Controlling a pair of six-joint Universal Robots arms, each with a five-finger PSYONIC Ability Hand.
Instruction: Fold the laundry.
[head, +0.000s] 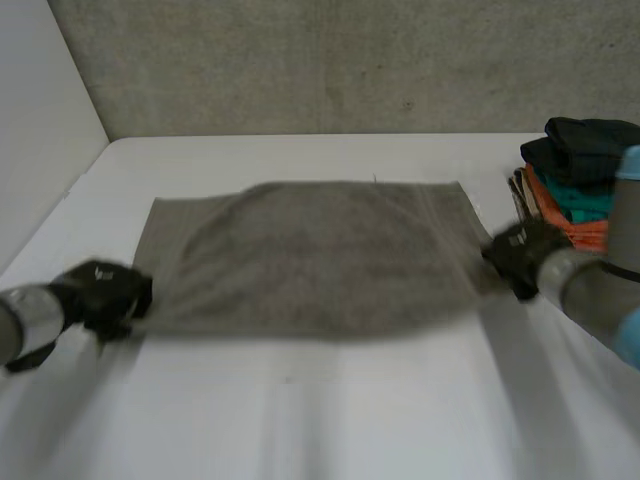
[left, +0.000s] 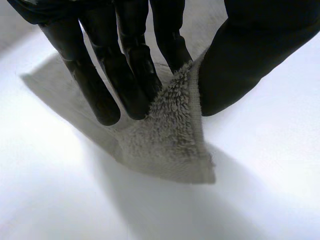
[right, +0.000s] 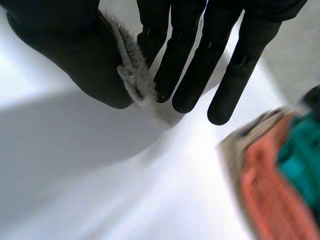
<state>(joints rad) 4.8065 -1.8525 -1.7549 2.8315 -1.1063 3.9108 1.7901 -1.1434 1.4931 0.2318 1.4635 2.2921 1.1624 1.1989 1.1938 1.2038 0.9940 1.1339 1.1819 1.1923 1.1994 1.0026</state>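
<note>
1 grey towel (head: 310, 255) lies on 1 white tabletop (head: 300, 410). There are 2 black hands at it: 1 left hand (head: 105, 295) at the towel's 8 o'clock corner and 1 right hand (head: 522, 252) at its 3 o'clock side. At the tabletop's 2 o'clock stands 1 pile of folded clothes (head: 585, 180), with 3 colours to count: 1 dark layer (head: 585, 145), 1 teal layer (head: 592, 200) and 1 orange layer (head: 590, 233).

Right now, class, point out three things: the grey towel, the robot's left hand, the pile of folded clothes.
grey towel (head: 320, 255), head view, its middle.
left hand (head: 108, 291), head view, the hand's back.
pile of folded clothes (head: 585, 198), head view, the teal layer.
</note>
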